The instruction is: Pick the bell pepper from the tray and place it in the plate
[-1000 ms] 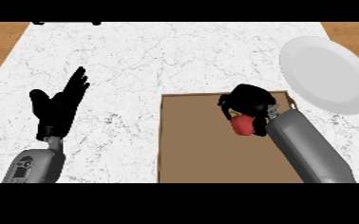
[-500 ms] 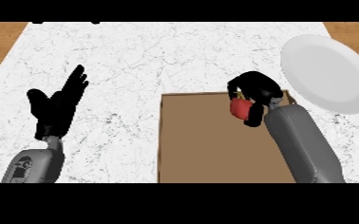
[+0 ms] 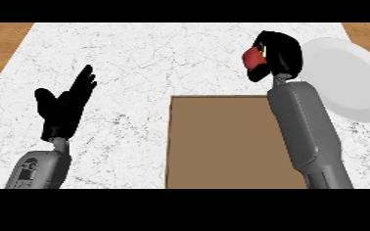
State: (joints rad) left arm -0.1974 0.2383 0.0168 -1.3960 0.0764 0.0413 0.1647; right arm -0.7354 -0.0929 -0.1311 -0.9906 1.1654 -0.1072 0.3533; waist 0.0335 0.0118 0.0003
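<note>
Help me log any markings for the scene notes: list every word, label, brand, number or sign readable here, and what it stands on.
None readable: the plate, the tray, the counter, the bell pepper in the right hand, the resting left hand and both forearms carry no text.

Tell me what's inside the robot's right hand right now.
A red bell pepper shows at the left edge of the right hand, whose fingers curl round it. Most of the pepper is covered by the hand.
</note>
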